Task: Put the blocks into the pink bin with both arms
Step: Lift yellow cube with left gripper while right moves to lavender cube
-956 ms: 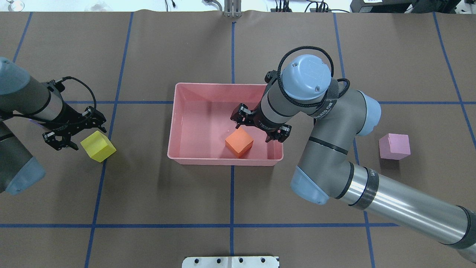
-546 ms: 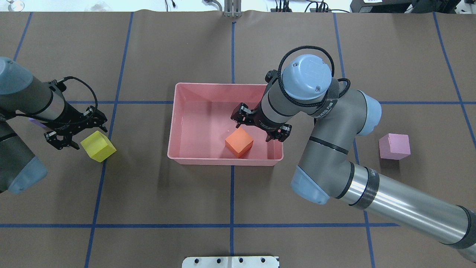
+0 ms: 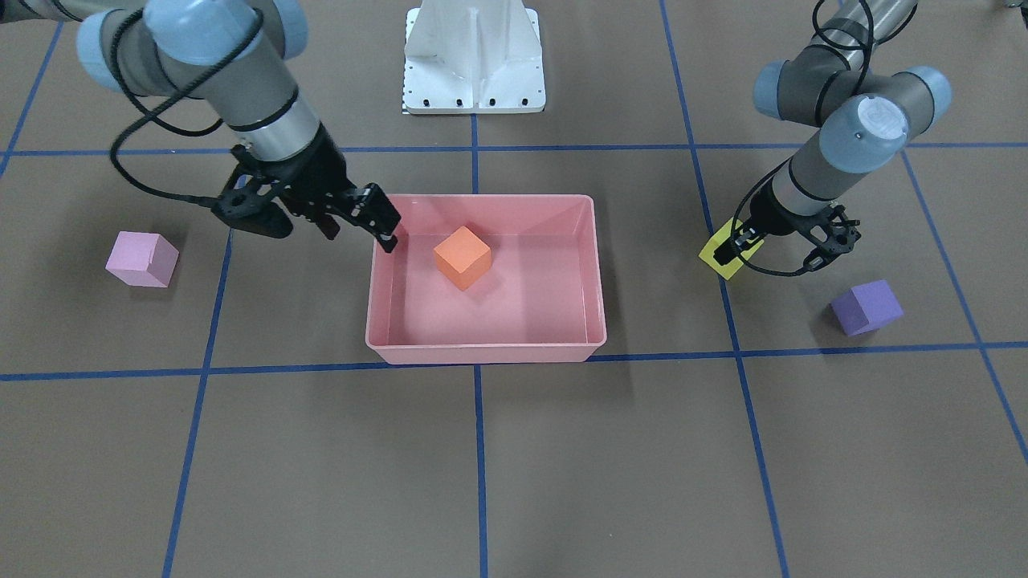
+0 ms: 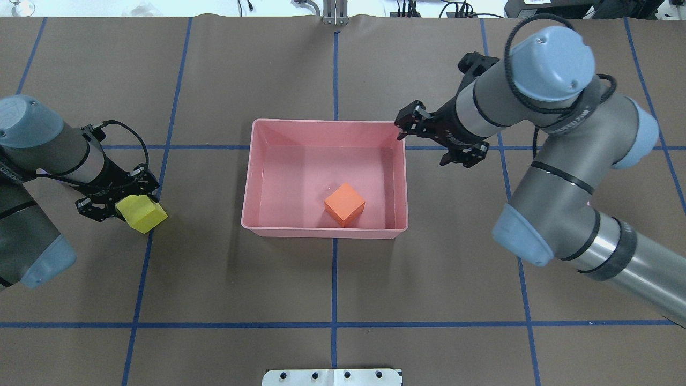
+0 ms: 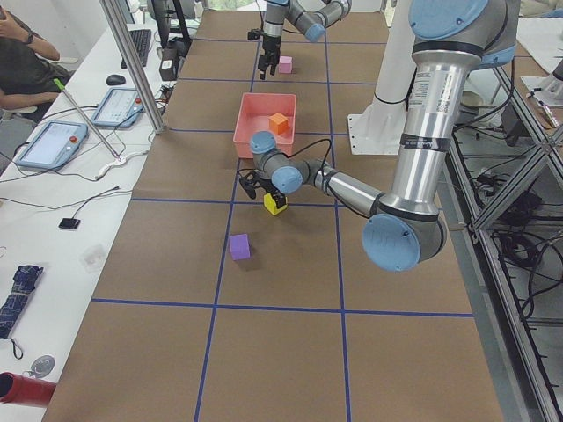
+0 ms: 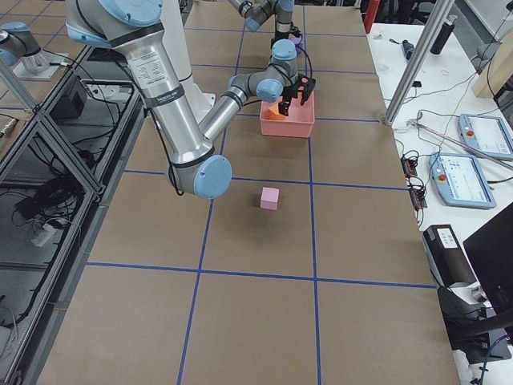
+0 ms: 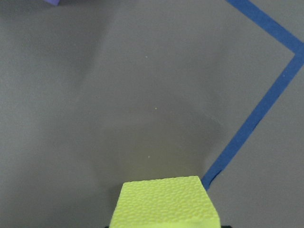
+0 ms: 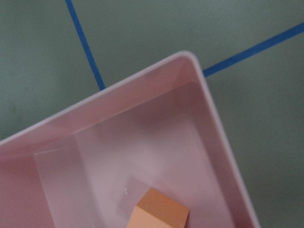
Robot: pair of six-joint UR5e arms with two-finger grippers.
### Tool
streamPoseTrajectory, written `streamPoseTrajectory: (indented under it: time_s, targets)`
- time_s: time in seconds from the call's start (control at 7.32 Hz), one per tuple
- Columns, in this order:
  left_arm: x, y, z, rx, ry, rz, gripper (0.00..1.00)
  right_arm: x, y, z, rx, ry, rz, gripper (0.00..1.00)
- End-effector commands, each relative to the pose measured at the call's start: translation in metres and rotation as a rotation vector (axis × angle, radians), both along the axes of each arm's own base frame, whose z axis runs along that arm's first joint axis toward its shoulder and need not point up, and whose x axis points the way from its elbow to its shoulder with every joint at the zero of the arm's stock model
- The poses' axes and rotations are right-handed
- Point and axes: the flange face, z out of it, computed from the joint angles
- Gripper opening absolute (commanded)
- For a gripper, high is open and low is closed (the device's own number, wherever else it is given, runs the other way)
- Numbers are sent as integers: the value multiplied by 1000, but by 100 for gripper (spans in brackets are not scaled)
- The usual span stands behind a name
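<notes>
Already down on the floor of the pink bin: orange cube, turned corner-on, close to the robot-side wall and right of the middle. Up at the bin's far right corner, seen from overhead: right gripper, jaws spread wide, holding nothing, hanging at the rim's corner and partly outside it over the brown table. From the right wrist camera, just that rounded corner of the bin and a piece of the orange cube at the lower edge. Well off to the robot's left of the bin: yellow cube, sitting on a blue tape line, with the left gripper low over it, jaws parted, not clamped. Contact with the cube: impossible to tell. From the left wrist camera, the cube's pebbled top face at bottom centre, bare table and the tape line beyond. Farther out on the same side, near the yellow one but apart from it: purple cube, alone on the table. On the opposite side, well apart from the bin: light pink cube, likewise lying free with nothing touching it. Behind the bin, at the robot's base: white pedestal.
</notes>
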Motion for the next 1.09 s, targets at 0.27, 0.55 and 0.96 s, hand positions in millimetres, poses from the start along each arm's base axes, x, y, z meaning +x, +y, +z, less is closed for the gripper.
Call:
streamPoseTrajectory:
  time_s: [0.27, 0.55, 0.96]
  targets:
    - [-12, 10, -121, 62, 124, 26, 0, 98, -10, 136, 26, 158, -92, 99]
    - [2, -9, -233, 70, 155, 0, 0, 128, -10, 203, 56, 250, -162, 99]
    - [49, -18, -314, 80, 148, -8, 0, 136, -11, 256, 66, 321, -236, 99]
